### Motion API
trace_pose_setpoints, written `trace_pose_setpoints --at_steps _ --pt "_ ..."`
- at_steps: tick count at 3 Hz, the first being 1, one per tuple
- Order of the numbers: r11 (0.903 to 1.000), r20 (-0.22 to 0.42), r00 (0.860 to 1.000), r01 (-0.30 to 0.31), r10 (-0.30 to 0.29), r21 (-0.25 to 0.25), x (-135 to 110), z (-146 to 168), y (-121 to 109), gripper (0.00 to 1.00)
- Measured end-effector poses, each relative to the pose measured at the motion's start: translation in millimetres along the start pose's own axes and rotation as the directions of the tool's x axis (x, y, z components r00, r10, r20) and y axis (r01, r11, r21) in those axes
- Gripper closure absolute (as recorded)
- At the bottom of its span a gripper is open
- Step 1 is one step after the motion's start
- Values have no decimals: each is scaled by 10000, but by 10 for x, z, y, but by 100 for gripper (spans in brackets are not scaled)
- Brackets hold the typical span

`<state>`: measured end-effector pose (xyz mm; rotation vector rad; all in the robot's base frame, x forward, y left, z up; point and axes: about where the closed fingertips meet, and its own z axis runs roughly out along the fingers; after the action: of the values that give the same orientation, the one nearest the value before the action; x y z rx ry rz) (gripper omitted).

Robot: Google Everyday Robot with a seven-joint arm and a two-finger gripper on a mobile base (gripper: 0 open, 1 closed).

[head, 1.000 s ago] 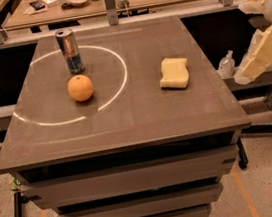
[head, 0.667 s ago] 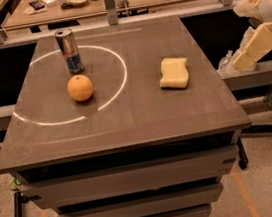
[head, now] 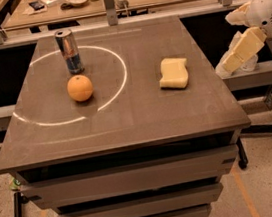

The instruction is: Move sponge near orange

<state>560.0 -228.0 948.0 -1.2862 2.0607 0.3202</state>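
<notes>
The pale yellow sponge (head: 174, 73) lies flat on the right half of the dark table (head: 127, 117). The orange (head: 80, 88) sits on the left half, inside a white painted circle, well apart from the sponge. My gripper (head: 236, 33) hangs off the table's right edge, right of the sponge and a little above table height. Its cream fingers (head: 241, 50) stand apart and hold nothing.
A tall silver-and-blue drink can (head: 69, 51) stands upright just behind the orange. A rail with metal posts (head: 108, 3) runs along the table's back edge, with a cluttered desk beyond. A small white bottle (head: 249, 63) rests on the shelf at right.
My gripper has moved left, closer to the table's right edge. The sponge, orange and can have not moved.
</notes>
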Motion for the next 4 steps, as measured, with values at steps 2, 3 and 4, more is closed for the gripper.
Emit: trace_pose_setpoints --at_steps 2,3,4 --pt "9992 1011 9944 275 -302 285 -158 415 -132 0" --pt "10000 1201 9927 68 -61 -49 -92 686 -138 0" --pt "9991 1238 9921 -156 203 -387 85 936 -85 0"
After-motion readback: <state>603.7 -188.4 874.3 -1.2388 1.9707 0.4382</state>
